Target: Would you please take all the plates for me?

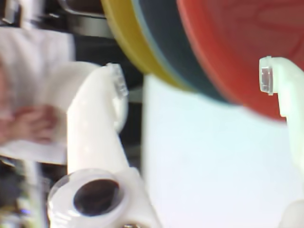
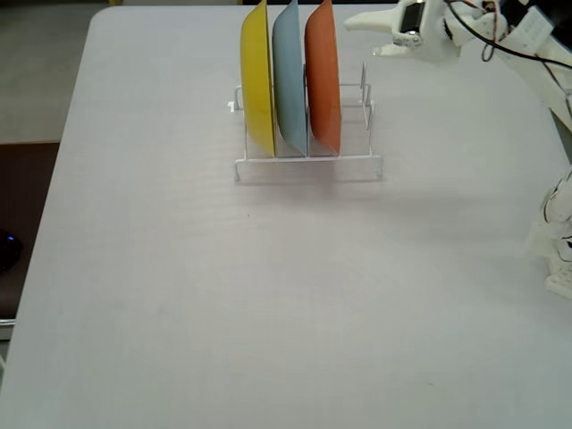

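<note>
- Tabletop (image 2: 223, 313) on the camera's side of the wire rack (image 2: 308, 161) lies bare in the fixed view, a wide run of open surface right down to the near edge; any plate lifted out could be set down here without crowding.
- Rack next, standing at the far middle of the table with three plates on edge in its slots: the yellow plate (image 2: 257, 80) on its left end, the light blue plate (image 2: 288, 76) in the middle, the orange plate (image 2: 323, 76) to the right of that. A cream-white plate shows only in the wrist view, held by a person off the table.
- Slots to the right of the orange plate stand empty.
- Progress, by my reading: three plates are yet to be taken out, none is in hand, so most of the job remains.
- Gripper (image 2: 380, 37) hovers beyond and to the right of the rack, near the table's far edge, pointing toward the orange plate but apart from it.
- Wrist view shows its jaws spread wide and holding nothing, the orange plate (image 1: 228, 42) looming nearest between the fingertips (image 1: 267, 78).
- Room is tightest there: little table behind the rack.
</note>
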You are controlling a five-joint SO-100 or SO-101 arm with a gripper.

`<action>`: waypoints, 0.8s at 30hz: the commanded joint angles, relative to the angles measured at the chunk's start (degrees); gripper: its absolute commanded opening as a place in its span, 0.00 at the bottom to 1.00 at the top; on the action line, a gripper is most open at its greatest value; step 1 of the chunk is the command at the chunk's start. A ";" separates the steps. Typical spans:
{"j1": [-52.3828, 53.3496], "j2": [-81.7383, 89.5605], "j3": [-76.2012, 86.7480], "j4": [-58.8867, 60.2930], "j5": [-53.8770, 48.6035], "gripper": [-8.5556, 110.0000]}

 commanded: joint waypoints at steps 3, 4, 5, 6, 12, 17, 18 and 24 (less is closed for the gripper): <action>1.32 -5.71 -9.23 -4.04 -6.06 0.36; 1.32 -7.12 -10.28 -4.39 -6.24 0.36; 1.41 -8.70 -11.60 -4.83 -6.50 0.36; 1.49 -10.28 -12.74 -5.54 -6.77 0.36; 2.02 -18.46 -19.86 -7.29 -5.80 0.34; 2.02 -21.09 -22.06 -7.47 -4.83 0.21; 1.85 -21.45 -22.94 -7.47 -4.92 0.15; 1.93 -21.71 -28.92 -4.31 -2.46 0.07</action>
